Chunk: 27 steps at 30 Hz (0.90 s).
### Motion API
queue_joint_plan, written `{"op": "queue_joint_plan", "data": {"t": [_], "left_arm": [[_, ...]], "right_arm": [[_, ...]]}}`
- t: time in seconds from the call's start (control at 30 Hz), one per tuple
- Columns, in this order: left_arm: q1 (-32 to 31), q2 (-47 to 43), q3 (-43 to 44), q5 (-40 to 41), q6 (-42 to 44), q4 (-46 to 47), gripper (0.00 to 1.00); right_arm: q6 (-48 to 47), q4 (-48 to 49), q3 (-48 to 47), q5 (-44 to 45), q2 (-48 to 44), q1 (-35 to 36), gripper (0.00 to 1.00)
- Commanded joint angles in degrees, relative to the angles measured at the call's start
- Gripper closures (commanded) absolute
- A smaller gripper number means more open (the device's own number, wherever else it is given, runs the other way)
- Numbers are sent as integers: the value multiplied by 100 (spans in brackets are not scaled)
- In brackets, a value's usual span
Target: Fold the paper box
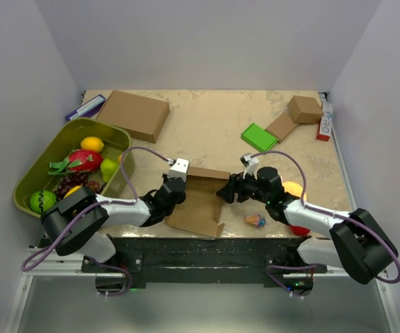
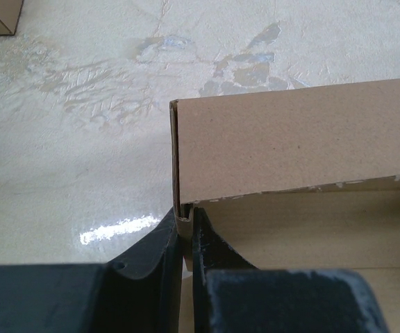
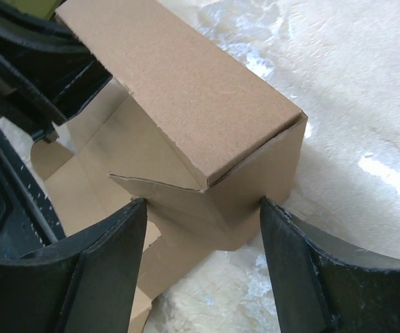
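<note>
The paper box point(image 1: 201, 201) is a brown cardboard mailer, partly folded, near the table's front edge between the arms. Its far wall stands up and its lid flap lies flat toward the front. My left gripper point(image 1: 176, 186) is shut on the box's left side wall point(image 2: 184, 229), one finger on each face. The raised wall point(image 2: 297, 142) fills the right of the left wrist view. My right gripper point(image 1: 226, 193) is open, its fingers point(image 3: 113, 243) spread either side of the box's right end flap point(image 3: 207, 208). I cannot tell whether they touch the flap.
A green bin point(image 1: 44, 163) of fruit stands at the left. A larger brown box point(image 1: 134, 114) lies at the back left. A green block point(image 1: 258, 137) and small brown boxes point(image 1: 304, 109) lie back right. An orange point(image 1: 294, 189) and a small wrapped item point(image 1: 256, 221) lie by the right arm.
</note>
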State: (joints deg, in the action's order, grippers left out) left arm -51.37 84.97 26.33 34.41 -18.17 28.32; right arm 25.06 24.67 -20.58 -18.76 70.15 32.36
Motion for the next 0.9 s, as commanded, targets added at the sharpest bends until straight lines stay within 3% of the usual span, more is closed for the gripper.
{"op": "queue_joint_plan", "data": {"t": [0.0,0.63,0.87], "left_arm": [[-39,72,-119,-479,252,341,100],[-39,73,-163,-690,411,552,100],[-39,20,-128,-585,341,429,100]], "right_arm": [[61,565,-16,558,165,34,35],[219,1058,-69,1322,648,34,62],[236,944,-78,1621,667,34,65]]}}
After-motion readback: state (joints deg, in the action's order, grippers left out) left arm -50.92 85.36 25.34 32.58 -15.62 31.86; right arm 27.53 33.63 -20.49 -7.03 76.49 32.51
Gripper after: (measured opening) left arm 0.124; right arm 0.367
